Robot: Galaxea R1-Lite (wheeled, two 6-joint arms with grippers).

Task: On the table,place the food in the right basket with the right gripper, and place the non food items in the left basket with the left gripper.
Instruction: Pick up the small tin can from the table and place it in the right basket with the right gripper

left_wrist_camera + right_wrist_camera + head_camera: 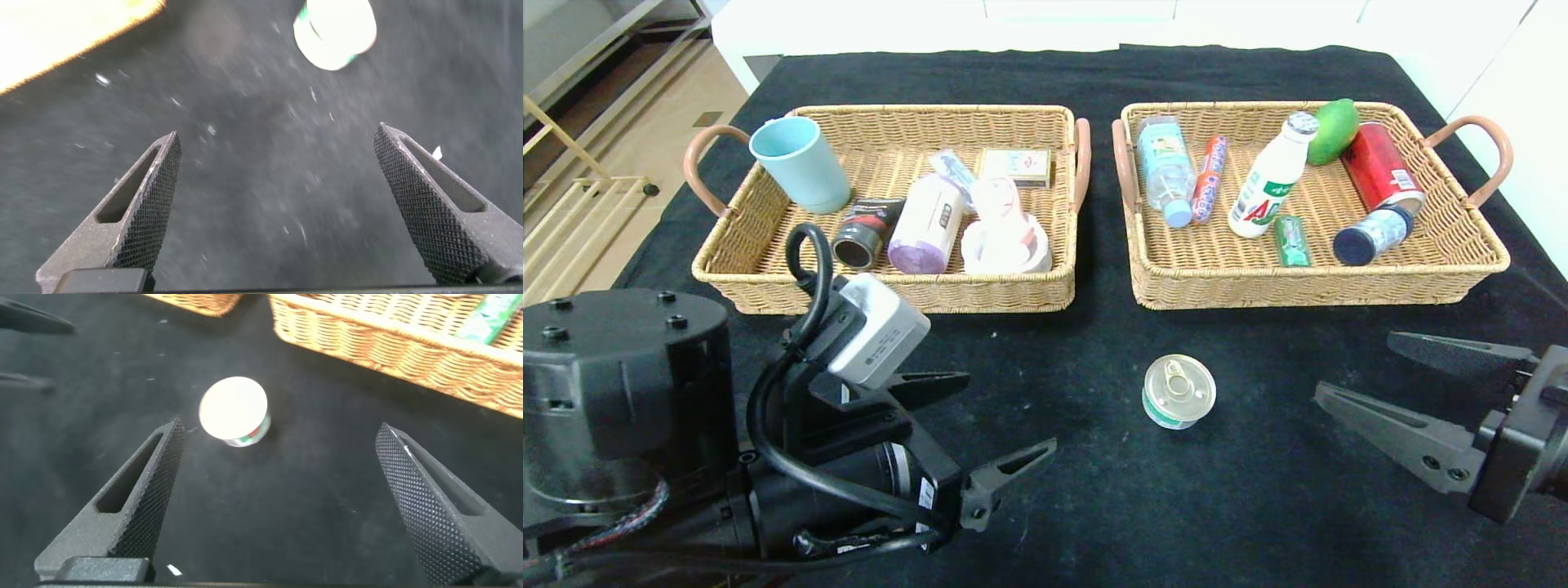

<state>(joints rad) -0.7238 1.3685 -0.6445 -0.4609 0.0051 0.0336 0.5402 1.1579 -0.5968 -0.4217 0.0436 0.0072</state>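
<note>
Tin [1178, 391]: we count one, upright on the black table [1094, 490], near of the gap between the two baskets and closer to the right one.

From the head view we see two wicker baskets side by side at the far half of the table. We count six things in the left basket [768, 278]: a blue cup [799, 164], a black tube [864, 233], a pink bottle [926, 224], a white piece [1005, 237], a small clear packet [953, 169] and a flat box [1014, 164]. In the right basket [1462, 269] we count seven: a water bottle [1165, 169], a sausage stick [1209, 179], a white drink bottle [1272, 177], a gum pack [1291, 240], a green fruit [1334, 131], a red can [1381, 175] and a blue-capped jar [1372, 234]. Our left gripper [988, 412] hovers near left of the tin, jaws spread and empty; our right gripper [1356, 367] hovers to its right, jaws spread and empty too. Pale flooring and a rack show far left, white furniture beyond the table.

From the left wrist view we get only the cloth, specked with lint, the left gripper's [276, 147] parted fingers, the tin [335, 31] as a bright blur, and a sliver of basket [65, 37].

From the right wrist view we see the tin [234, 411] between and beyond the right gripper's [278, 433] wide fingers, the right basket's [392, 335] wall with the gum pack [494, 314] inside, and a corner of the left basket [200, 300].
</note>
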